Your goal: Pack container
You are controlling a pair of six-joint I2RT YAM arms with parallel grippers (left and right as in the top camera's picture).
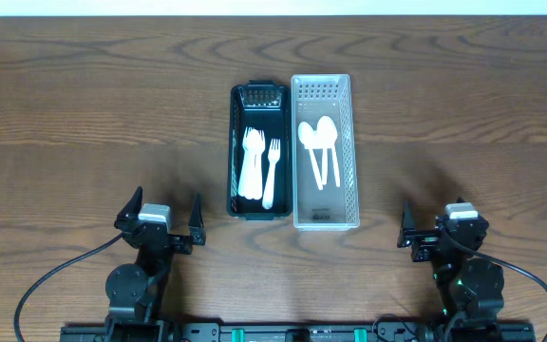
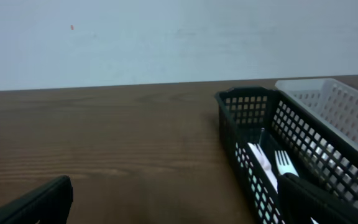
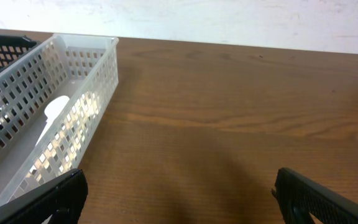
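A black mesh basket [image 1: 235, 152] holds several white plastic forks [image 1: 254, 161]. Touching its right side, a white mesh basket [image 1: 354, 152] holds white plastic spoons [image 1: 319, 142]. My left gripper [image 1: 164, 223] is open and empty, raised over the table in front of and left of the black basket. My right gripper [image 1: 442, 231] is open and empty, in front of and right of the white basket. The left wrist view shows the black basket [image 2: 247, 109] with a fork [image 2: 283, 163] by the right finger. The right wrist view shows the white basket [image 3: 73, 81] and a spoon [image 3: 55, 109] left of open fingers [image 3: 179, 199].
The brown wooden table [image 1: 84, 114] has bare surface on both sides of the baskets. A white wall [image 2: 166, 37] rises beyond the table's far edge. Cables run from both grippers toward the front edge.
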